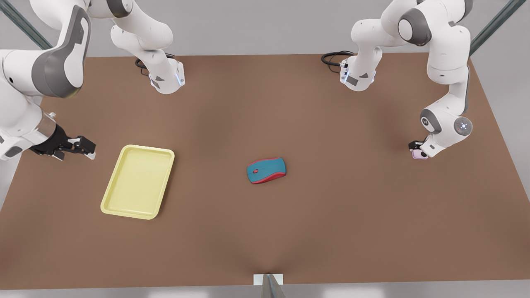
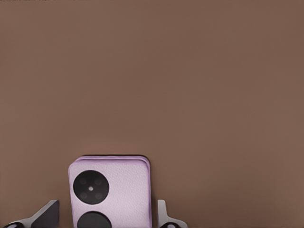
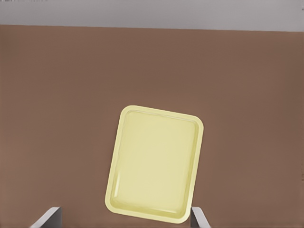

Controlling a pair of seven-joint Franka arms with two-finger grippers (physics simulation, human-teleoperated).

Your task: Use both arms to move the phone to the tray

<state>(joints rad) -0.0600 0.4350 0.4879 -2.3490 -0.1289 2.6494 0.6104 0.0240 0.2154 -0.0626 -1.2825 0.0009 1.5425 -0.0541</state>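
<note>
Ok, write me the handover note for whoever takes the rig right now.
Left hand: down at the phone on the front view's right, fingers open on either side, not yet closed.
Right hand: open, waiting beside the tray on the front view's left.
The mouse lies mid-table between them; leave it.
Done: approach to the phone.
Left: grip, lift, pass across, place in the tray.

Phone (image 2: 111,190) pale pink/lilac w/ two black round camera circles; tray (image 3: 154,164) plain pale yellow, no pattern. Mouse (image 1: 266,170) teal top w/ red side trim + red wheel, table (image 1: 265,231) flat brown. Arms (image 1: 445,49) white w/ grey joint patches, left gripper (image 1: 418,150) and right gripper (image 1: 80,147) black.
</note>
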